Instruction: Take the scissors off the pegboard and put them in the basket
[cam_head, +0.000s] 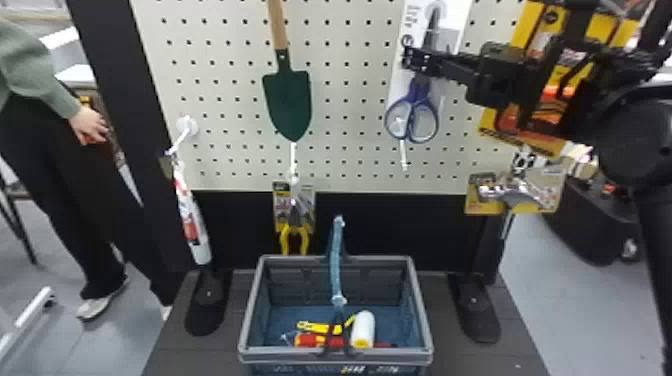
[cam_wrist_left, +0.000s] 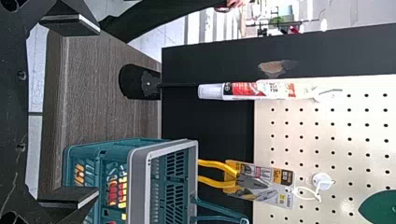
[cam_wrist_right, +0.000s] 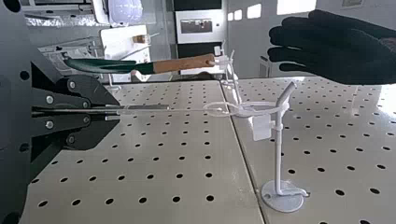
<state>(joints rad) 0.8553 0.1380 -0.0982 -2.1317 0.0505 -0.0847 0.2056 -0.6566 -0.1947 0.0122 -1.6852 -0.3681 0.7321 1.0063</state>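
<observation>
Right gripper grasping the carded scissors, above the pegboard's lower edge; left gripper released, fingers apart

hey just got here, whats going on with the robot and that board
The robot's black right pincer is shut on the white card carrying the blue-handled scissors. The card's clear loop is around a white metal hook on the pegboard, so the scissors aren't free yet. Below, the grey-rimmed blue plastic basket already holds a white roller and some red and yellow items. The black left pincer is open and empty.
</observation>
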